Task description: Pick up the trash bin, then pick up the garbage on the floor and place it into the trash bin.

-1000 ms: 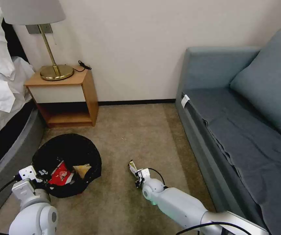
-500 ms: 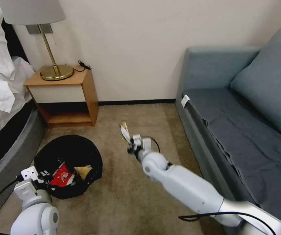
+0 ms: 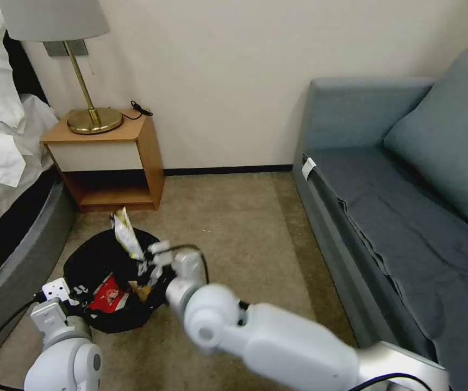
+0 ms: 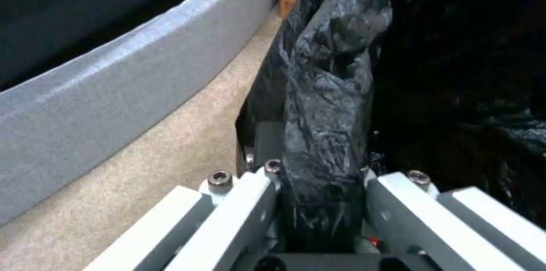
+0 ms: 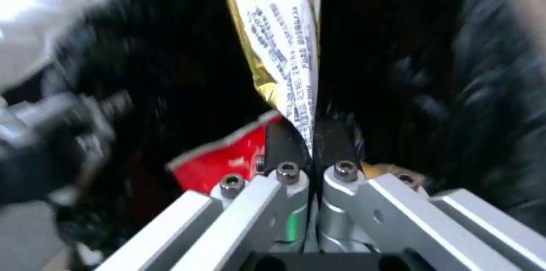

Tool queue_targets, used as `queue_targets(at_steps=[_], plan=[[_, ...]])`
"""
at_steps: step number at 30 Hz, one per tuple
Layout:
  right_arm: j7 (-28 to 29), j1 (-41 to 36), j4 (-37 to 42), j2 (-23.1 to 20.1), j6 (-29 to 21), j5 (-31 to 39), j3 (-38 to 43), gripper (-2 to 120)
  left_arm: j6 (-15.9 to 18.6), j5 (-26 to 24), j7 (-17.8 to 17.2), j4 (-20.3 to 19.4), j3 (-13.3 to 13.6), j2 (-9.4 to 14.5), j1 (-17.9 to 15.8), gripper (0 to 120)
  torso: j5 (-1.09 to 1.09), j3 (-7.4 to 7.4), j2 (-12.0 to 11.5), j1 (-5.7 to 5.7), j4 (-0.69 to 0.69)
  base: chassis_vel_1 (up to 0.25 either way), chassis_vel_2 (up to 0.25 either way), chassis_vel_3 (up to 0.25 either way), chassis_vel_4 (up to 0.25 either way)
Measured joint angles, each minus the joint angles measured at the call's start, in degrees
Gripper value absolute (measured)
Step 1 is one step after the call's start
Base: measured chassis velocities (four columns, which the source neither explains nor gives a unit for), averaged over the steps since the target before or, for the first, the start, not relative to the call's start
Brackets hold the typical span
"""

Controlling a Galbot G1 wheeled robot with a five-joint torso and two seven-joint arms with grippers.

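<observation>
We hold the trash bin (image 3: 115, 282) by its near rim with our left gripper (image 3: 76, 293), whose fingers are clamped on the bunched black bag (image 4: 324, 134) lining it; the left wrist view shows that fold of plastic squeezed between the two pads. The bin sits low over the carpet (image 3: 234, 228), between the bed base (image 3: 16, 255) and our right arm, in front of the wooden nightstand (image 3: 108, 157).

Our right gripper (image 3: 148, 264) is over the bin's mouth, pinched tight on the lower end of the snack bar wrapper (image 3: 125, 234), which sticks up and tilts toward the nightstand. In the right wrist view the wrapper (image 5: 281, 49) shows white printed film with a gold edge, caught between closed dark fingertips (image 5: 281, 143).

Inside the bin lie the red-and-white wrapper (image 3: 107, 297) and, beside it, a tan paper wrapper (image 3: 142, 291), partly hidden by our right gripper. The grey sofa (image 3: 407, 206) stands well apart on our right
</observation>
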Motion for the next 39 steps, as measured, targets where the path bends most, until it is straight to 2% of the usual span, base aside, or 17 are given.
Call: queue_targets(at_steps=[5,6,7,12,14,17,19,22,23,27,34,39], plan=[[-1.1,1.1,-5.9,2.5,0.2,-1.5,-1.4,0,0.0,0.0,-0.2,-0.8,0.5,0.0,0.6,3,0.00,0.00,0.0,0.00,0.01,0.000,0.000,0.000,0.000],[-1.4,1.3,-6.6,2.8,0.2,-1.8,-1.5,5,0.0,0.0,-0.2,-1.0,0.6,0.0,0.7,3,0.01,0.00,0.0,0.00,0.01,0.000,0.000,0.000,0.000],[-1.4,1.3,-6.6,2.8,0.2,-1.8,-1.5,5,0.0,0.0,-0.2,-1.0,0.6,0.0,0.7,3,0.01,0.00,0.0,0.00,0.01,0.000,0.000,0.000,0.000],[-2.0,1.4,-6.7,2.6,0.1,-2.5,-1.4,26,0.0,0.1,-0.2,-1.0,0.7,0.0,0.7,3,0.00,0.00,0.0,0.00,0.00,0.000,0.000,0.000,0.000],[-2.0,1.4,-6.4,2.4,0.1,-2.6,-1.3,30,0.0,0.1,-0.2,-1.0,0.8,0.0,0.7,3,0.01,0.00,0.0,0.00,0.00,0.000,0.000,0.000,0.000],[-2.0,1.3,-5.6,2.0,0.1,-2.7,-1.1,44,0.0,0.2,-0.2,-0.8,1.0,0.0,0.6,3,0.01,0.00,0.0,0.00,0.00,0.000,0.000,0.000,0.000],[-2.1,1.3,-5.3,1.9,0.0,-2.7,-1.0,48,0.0,0.2,-0.2,-0.7,1.0,0.0,0.6,3,0.01,0.00,0.0,0.00,0.00,0.000,0.000,0.000,0.000],[-2.3,1.4,-4.9,1.7,0.0,-3.0,-1.0,63,0.0,0.1,-0.2,-0.5,1.1,0.0,0.6,3,0.01,0.00,0.0,0.00,0.00,0.000,0.000,0.000,0.000],[-2.3,1.4,-4.9,1.7,0.0,-3.0,-1.0,63,0.0,0.1,-0.2,-0.5,1.1,0.0,0.6,3,0.01,0.00,0.0,0.00,0.00,0.000,0.000,0.000,0.000],[-2.4,1.6,-4.7,1.6,0.0,-3.4,-1.1,82,0.0,-0.3,-0.2,-0.5,1.1,0.0,0.7,3,0.01,0.00,0.0,0.00,0.00,0.000,0.000,0.000,0.000],[-3.1,2.6,-2.6,0.4,0.3,-6.0,-0.1,83,0.0,-1.8,-1.0,-0.1,0.9,0.0,0.8,3,0.01,0.00,0.0,0.00,0.00,0.000,0.000,0.000,0.000],[-5.4,3.8,1.5,-2.2,1.8,-9.1,1.1,85,1.1,-5.8,-3.3,-0.5,1.0,0.0,1.0,3,0.02,0.00,0.0,0.00,-0.01,0.000,0.000,0.000,0.000]])
